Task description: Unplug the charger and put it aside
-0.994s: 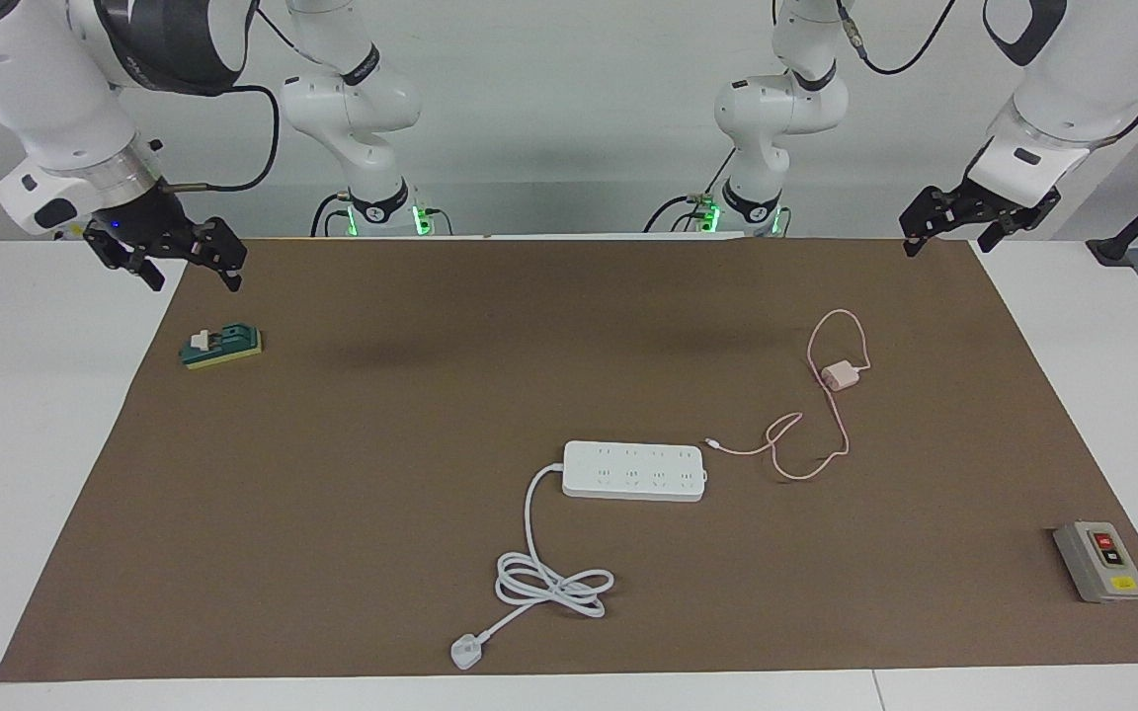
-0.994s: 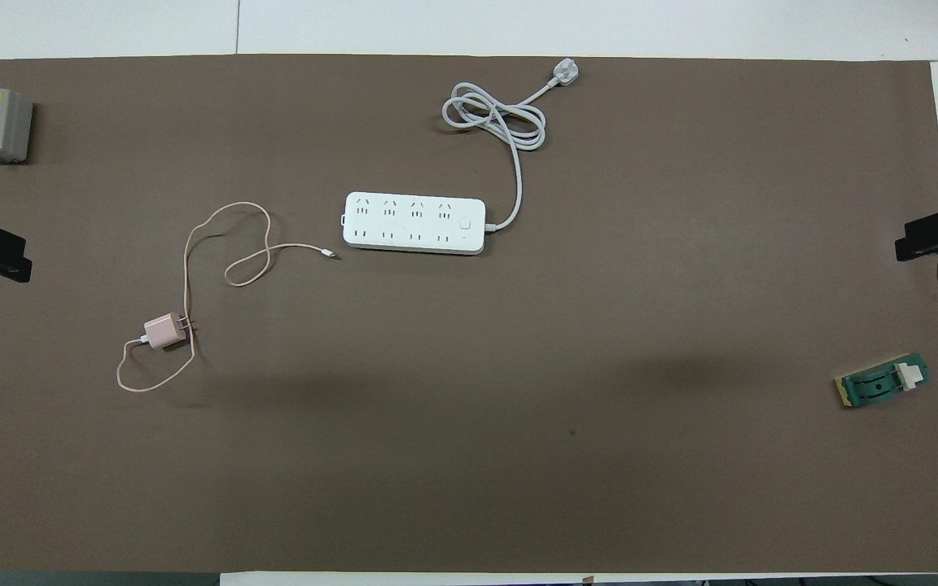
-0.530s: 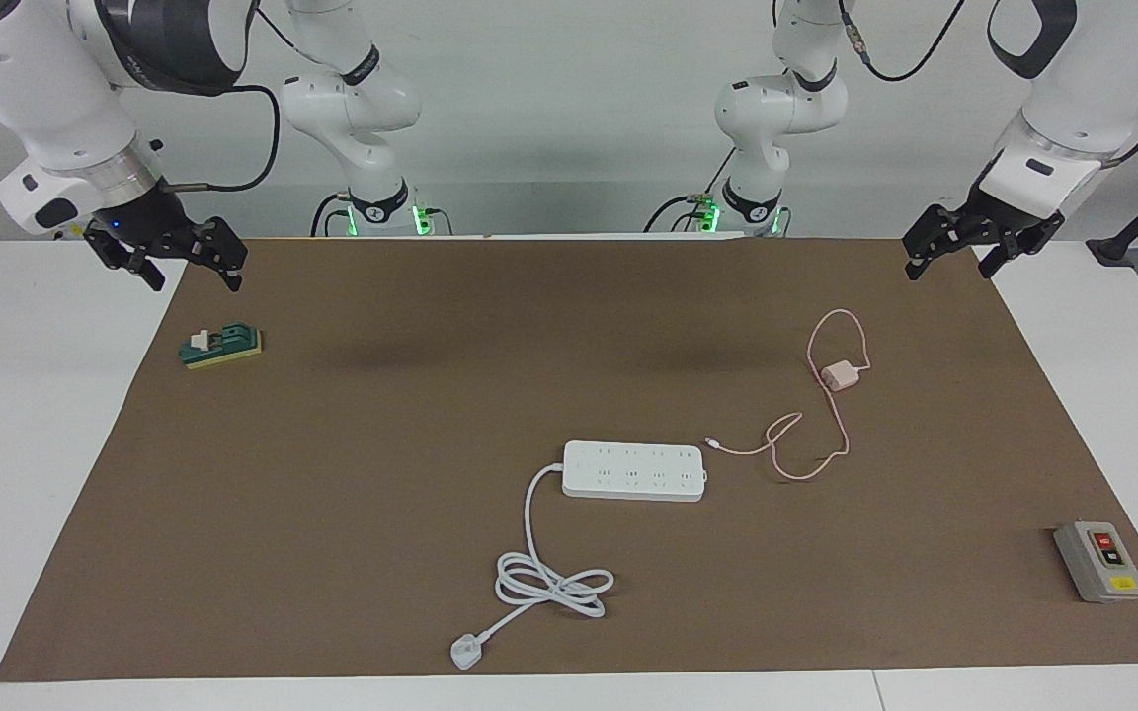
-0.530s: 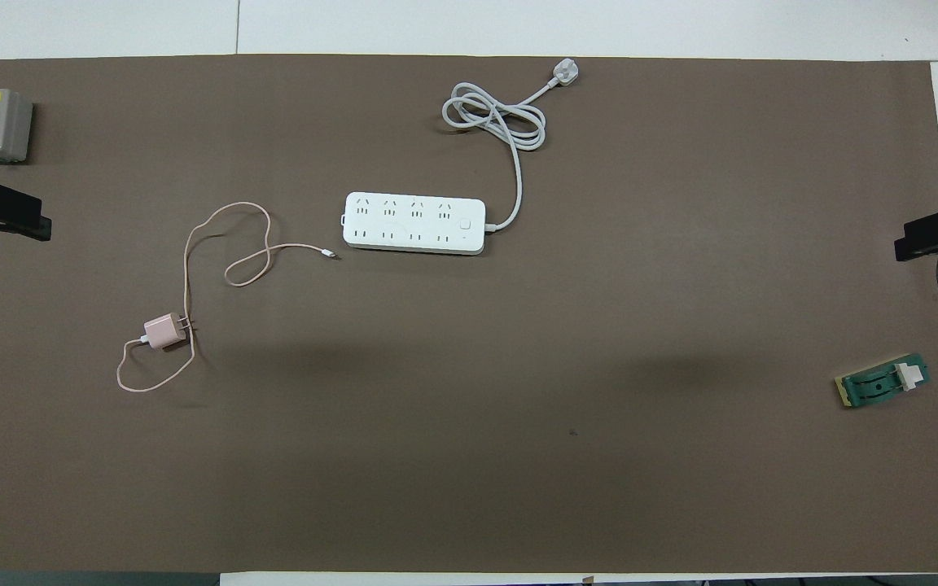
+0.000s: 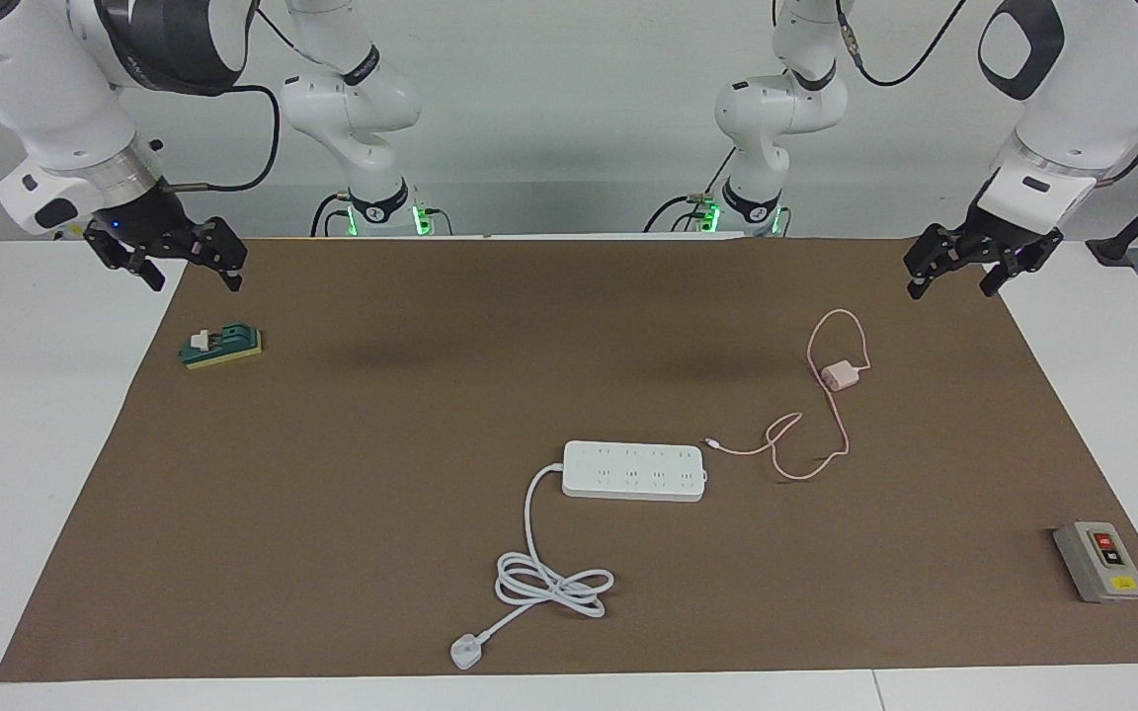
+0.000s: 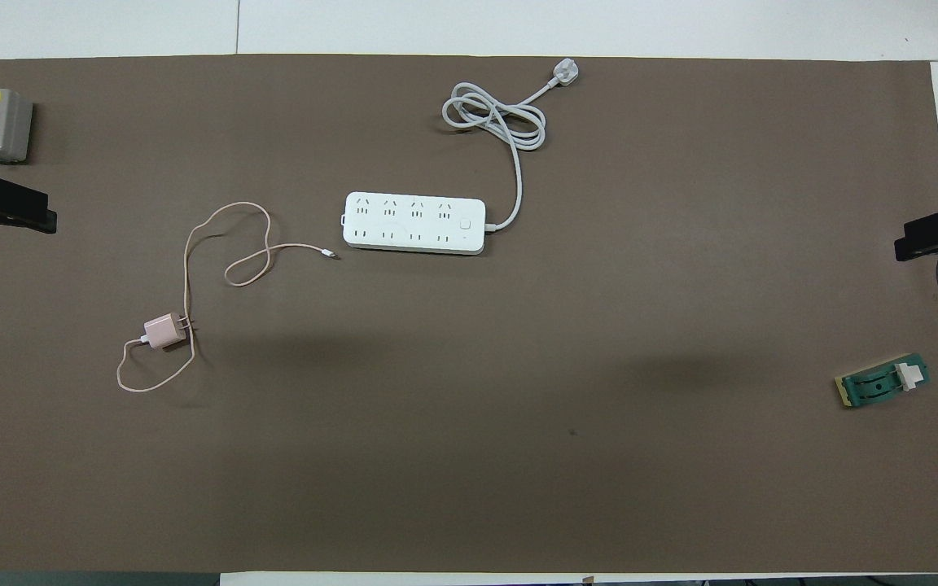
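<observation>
The pale pink charger (image 5: 838, 376) lies loose on the brown mat, not plugged into anything, with its thin pink cable (image 5: 811, 456) looped beside it. It also shows in the overhead view (image 6: 164, 331). The white power strip (image 5: 634, 470) lies mid-mat with its sockets empty, farther from the robots than the charger. My left gripper (image 5: 951, 278) is open and empty, raised over the mat's edge at the left arm's end, well apart from the charger. My right gripper (image 5: 192, 272) is open and empty, waiting raised over the mat's edge at the right arm's end.
A grey box with red and black buttons (image 5: 1100, 561) sits at the left arm's end, farthest from the robots. A green switch block (image 5: 221, 346) lies under my right gripper's area. The strip's thick white cord (image 5: 549, 583) coils farther out.
My left gripper has moved forward and slightly down over the mat's edge, still open. The charger, power strip and right arm have not moved.
</observation>
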You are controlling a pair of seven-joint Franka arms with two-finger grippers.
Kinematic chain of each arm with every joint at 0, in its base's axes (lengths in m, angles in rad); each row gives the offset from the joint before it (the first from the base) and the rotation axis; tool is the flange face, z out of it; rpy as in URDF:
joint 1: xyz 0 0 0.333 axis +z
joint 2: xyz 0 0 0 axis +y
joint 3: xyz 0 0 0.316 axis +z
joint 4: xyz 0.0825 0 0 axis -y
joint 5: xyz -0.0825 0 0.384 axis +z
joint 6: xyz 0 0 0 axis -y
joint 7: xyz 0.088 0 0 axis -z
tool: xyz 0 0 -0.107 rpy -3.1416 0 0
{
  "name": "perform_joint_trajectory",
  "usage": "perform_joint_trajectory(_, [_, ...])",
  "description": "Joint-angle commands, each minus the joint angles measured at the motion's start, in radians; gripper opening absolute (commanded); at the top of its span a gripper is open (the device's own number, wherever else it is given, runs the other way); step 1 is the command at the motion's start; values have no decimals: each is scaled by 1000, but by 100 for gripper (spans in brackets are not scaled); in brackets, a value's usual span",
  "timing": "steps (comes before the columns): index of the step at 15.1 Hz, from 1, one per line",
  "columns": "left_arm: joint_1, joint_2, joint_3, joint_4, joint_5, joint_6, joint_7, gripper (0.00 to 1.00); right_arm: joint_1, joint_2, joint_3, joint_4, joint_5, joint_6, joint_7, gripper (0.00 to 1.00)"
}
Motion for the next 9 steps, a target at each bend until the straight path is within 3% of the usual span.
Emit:
perform_joint_trajectory(1, [26,-48,-10,-55,7,8,18,100,-5,-2,5,-4,0,12,-20,100])
perform_joint_trajectory(9, [27,-48,-19,-52,3,2,8,100,-5,-3,5,-6,-2,13,-21,100])
